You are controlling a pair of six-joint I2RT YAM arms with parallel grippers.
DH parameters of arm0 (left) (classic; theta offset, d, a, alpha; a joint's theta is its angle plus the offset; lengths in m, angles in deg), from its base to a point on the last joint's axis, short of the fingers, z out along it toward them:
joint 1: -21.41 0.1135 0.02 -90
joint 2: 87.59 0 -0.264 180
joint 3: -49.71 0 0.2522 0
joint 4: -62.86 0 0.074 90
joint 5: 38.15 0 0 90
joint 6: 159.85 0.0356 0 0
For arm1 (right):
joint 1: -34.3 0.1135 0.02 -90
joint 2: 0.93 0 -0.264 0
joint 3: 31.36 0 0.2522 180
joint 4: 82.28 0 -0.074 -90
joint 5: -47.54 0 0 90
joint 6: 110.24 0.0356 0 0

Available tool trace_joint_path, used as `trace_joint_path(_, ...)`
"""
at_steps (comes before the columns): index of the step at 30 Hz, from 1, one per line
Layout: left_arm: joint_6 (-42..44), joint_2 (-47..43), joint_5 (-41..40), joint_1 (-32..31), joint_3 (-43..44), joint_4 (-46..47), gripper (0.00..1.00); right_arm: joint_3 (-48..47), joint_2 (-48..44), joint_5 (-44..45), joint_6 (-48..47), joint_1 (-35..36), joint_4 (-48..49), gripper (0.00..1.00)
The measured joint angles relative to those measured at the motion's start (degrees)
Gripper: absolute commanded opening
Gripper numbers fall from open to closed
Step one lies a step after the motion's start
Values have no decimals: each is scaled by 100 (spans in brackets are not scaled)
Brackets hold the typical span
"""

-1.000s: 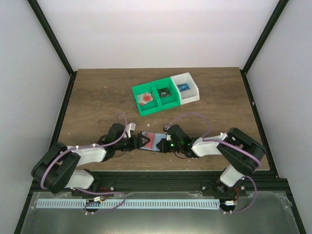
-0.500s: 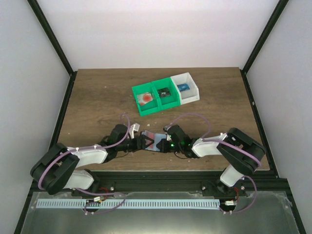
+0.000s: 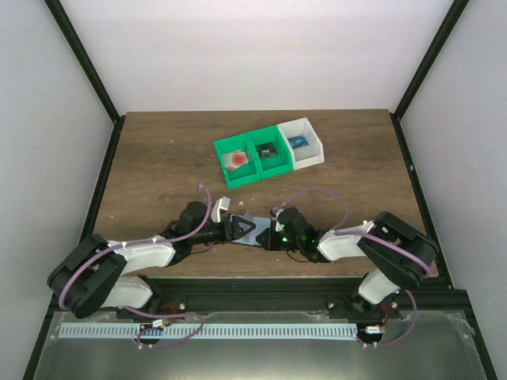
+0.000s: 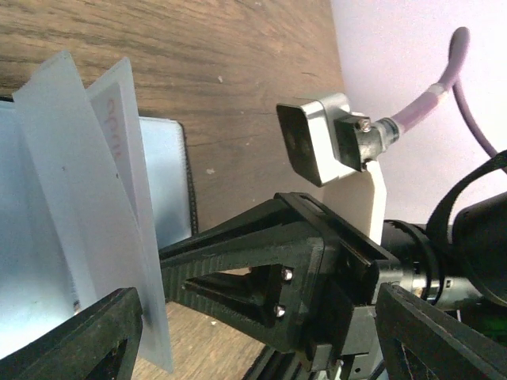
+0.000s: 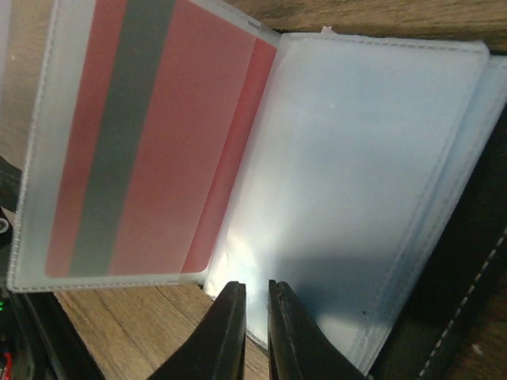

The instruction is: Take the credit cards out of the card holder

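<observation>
**Card holder open at the near edge, red card in its sleeve**

The card holder (image 5: pixel 364 182) is laid open on the table (image 3: pixel 158 158). It is close to the near edge, about midway between the left and right edges, and it is flanked by the 2 grippers. Its black rim is seen at the right of the right wrist view, and several translucent sleeves (image 4: pixel 71 182) are fanned out from it. 1 red card (image 5: pixel 202 142), crossed by a grey stripe, is seen inside a sleeve that is turned over to the left.

The right gripper (image 5: pixel 253 313) is placed at the lower edge of a clear sleeve. Its fingers (image 5: pixel 230 324) are drawn almost together, with only a thin slit left between them. Whether the sleeve is pinched there cannot be told.

The left gripper (image 3: pixel 239 229) is spread wide. In the left wrist view its 2 fingers (image 4: pixel 87 340) are set at opposite sides of the picture, and nothing is clamped between them. 2 sleeves are seen standing up just beside 1 of those fingers.

3 joined bins are set toward the middle of the table, well apart from the card holder: 2 green bins (image 3: pixel 238 182) and 1 white bin (image 3: pixel 310 161). A small thing is lying in each, reddish, dark and blue in turn.
</observation>
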Motion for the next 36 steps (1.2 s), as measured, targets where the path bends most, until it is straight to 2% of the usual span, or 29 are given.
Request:
trace_joint_path(16,-321,304,153,-79,0,643,83,435,-796,214,304,0,286,21)
trace_joint_path(25,-367,363,166,-142,0,761,83,474,-1147,254,363,0,323,32)
trace_joint_path(32,-363,350,129,-142,0,741,82,474,-1193,302,382,0,223,33)
trace_joint_path(36,-190,46,-138,-146,13,219,82,476,-1427,503,411,0,-70,30)
